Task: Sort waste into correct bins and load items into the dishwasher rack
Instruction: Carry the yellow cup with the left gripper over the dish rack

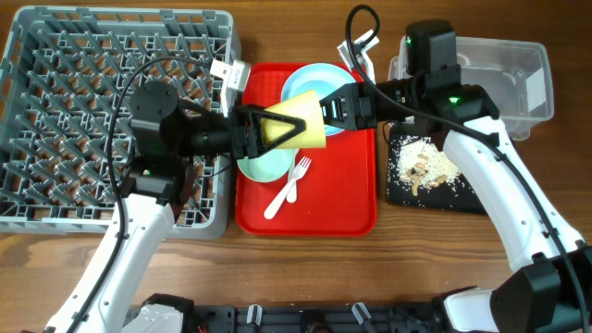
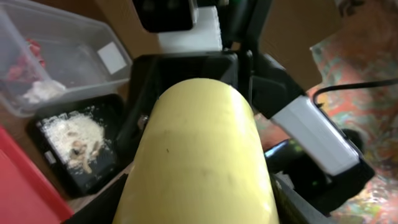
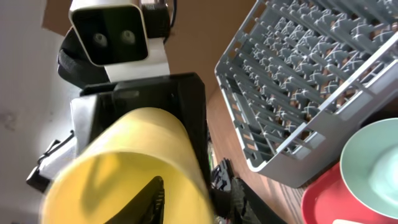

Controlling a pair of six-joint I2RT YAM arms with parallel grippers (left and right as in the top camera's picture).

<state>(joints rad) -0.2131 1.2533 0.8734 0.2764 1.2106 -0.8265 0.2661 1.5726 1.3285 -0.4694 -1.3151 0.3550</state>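
The small yellow cup hangs on its side above the red tray, held between both grippers. My left gripper is shut on its closed end; the cup fills the left wrist view. My right gripper grips the rim with one finger inside the mouth. The light-green bowl and white fork lie on the red tray. A pale-blue dish sits at the tray's back. The grey rack stands at the left.
The red tray is in the middle. The black tray at the right holds beige food leftovers. The clear tub behind it holds a red wrapper and white scrap.
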